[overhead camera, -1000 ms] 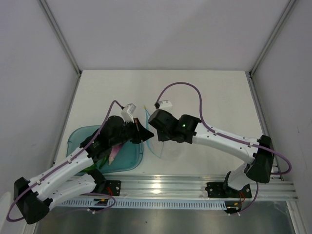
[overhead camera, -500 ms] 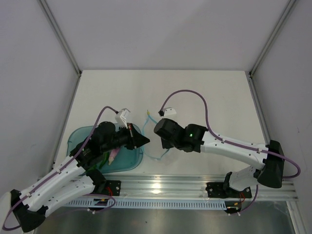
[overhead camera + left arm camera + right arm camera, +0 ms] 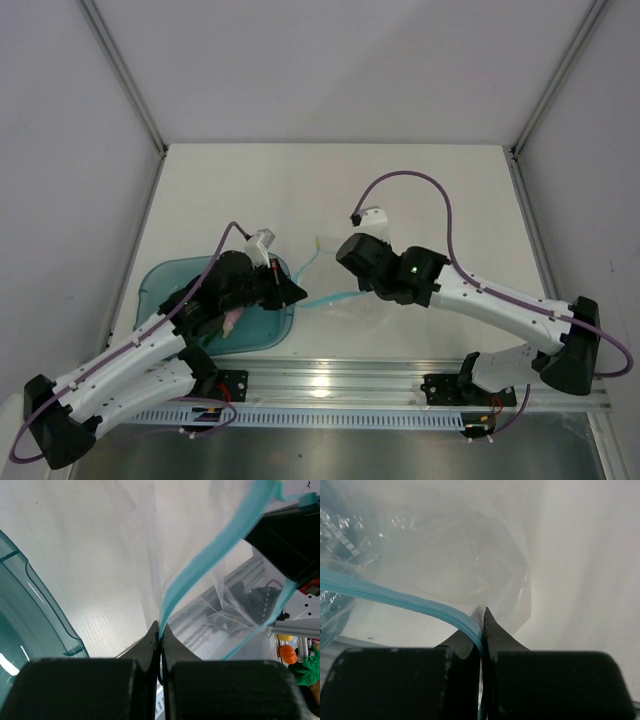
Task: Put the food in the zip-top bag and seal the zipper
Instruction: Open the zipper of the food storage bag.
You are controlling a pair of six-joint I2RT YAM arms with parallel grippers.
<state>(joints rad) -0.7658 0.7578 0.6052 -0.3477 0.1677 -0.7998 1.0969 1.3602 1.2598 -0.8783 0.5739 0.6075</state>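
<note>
Bright, even, diffuse light; faint soft shadows on table. Glare on metal rail. Wrist views: black fingers blurred, bag washed pale.

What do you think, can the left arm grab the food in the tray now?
Probably not yet: its end effector is shut on the zipper; the food lies near, in the tray.

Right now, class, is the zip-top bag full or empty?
Empty: the zip-top bag shows only clear plastic inside, and food lies in the teal tray.
</note>
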